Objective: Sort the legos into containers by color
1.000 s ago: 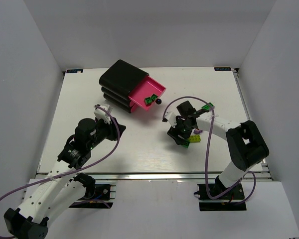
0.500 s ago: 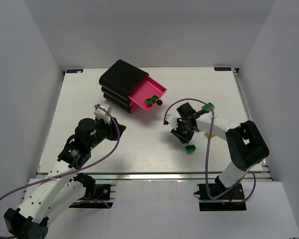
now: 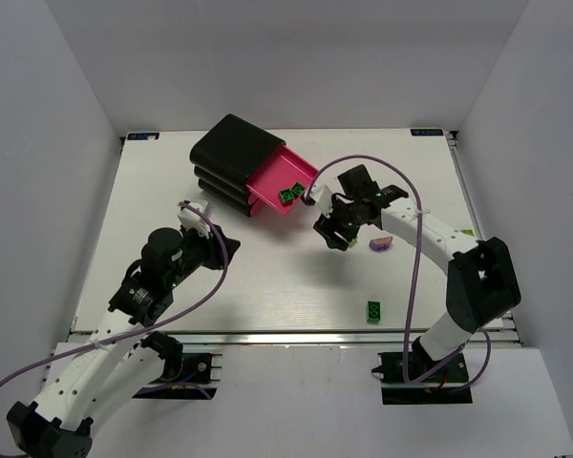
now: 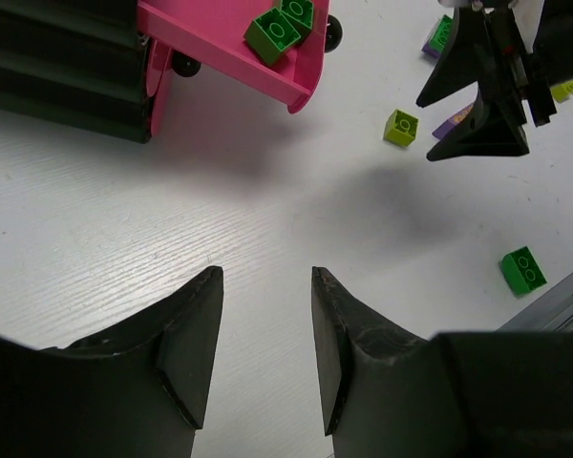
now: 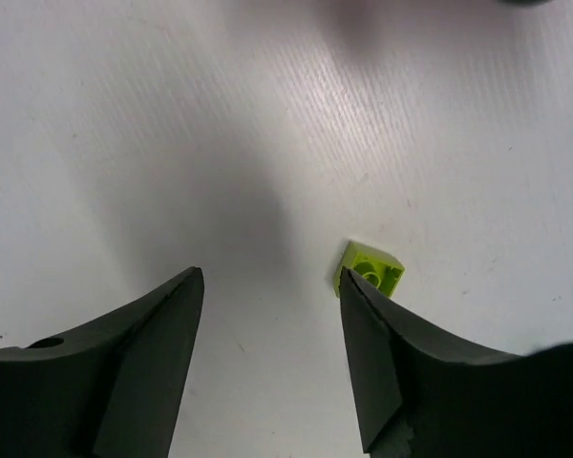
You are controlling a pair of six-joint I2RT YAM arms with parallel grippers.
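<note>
The black casing [image 3: 231, 153] stands at the back with its top pink drawer [image 3: 304, 172] pulled out; two dark green legos [image 3: 288, 193] lie in it. My right gripper [image 3: 332, 231] is open and empty, above the table just right of the drawer. In the right wrist view [image 5: 272, 277] a yellow-green lego [image 5: 371, 270] lies by the right fingertip, untouched. A purple lego [image 3: 382, 244] lies to the right and a dark green lego [image 3: 373, 311] near the front edge. My left gripper [image 3: 213, 232] is open and empty in the left wrist view [image 4: 265, 272].
The left wrist view shows the open drawer [image 4: 220, 59], dark knobs [image 4: 332, 33], the yellow-green lego [image 4: 401, 127], the dark green lego [image 4: 522, 270] by the metal table edge, and more legos at the far right [image 4: 441, 36]. White walls enclose the table.
My right gripper has moved up and back toward the drawer. The dark green lego has gone from under it to the front edge. The purple lego is uncovered. The left arm barely moved.
</note>
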